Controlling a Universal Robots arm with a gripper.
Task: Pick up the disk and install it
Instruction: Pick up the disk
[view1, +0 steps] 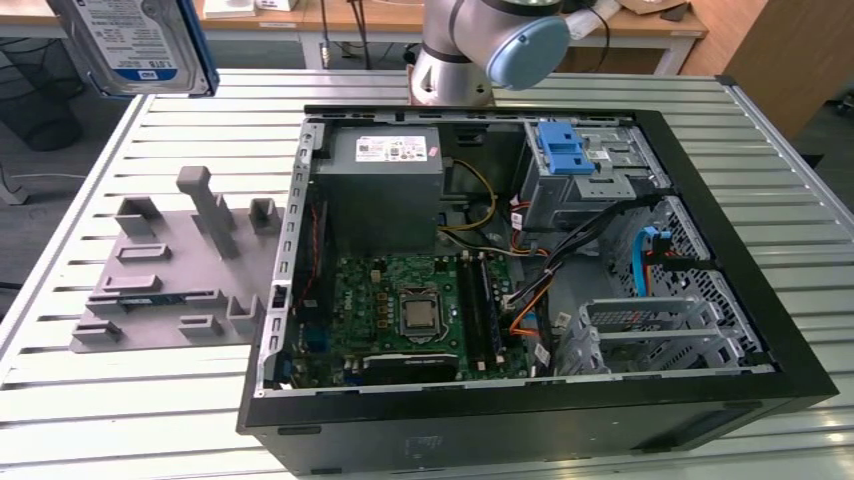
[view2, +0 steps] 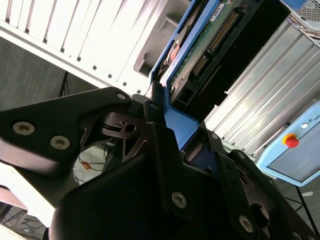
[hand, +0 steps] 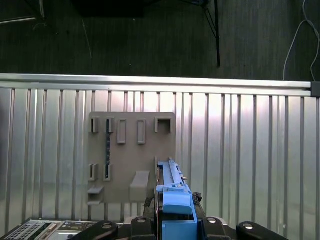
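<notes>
Tool (hand: 174, 205) clamped on the blue carrier frame of the disk (view1: 140, 45): jaws closed against its edges in both wrist views, a firm hold by the look of it. Disk is up in the air, high over the bench (view1: 134, 420) at the exterior view's left, above the grey holder plate (view1: 147, 290) and well apart from the open computer case (view1: 534, 430). So the pick-up is done; the install is not, since the disk has yet to reach the case and that whole step is left.
</notes>
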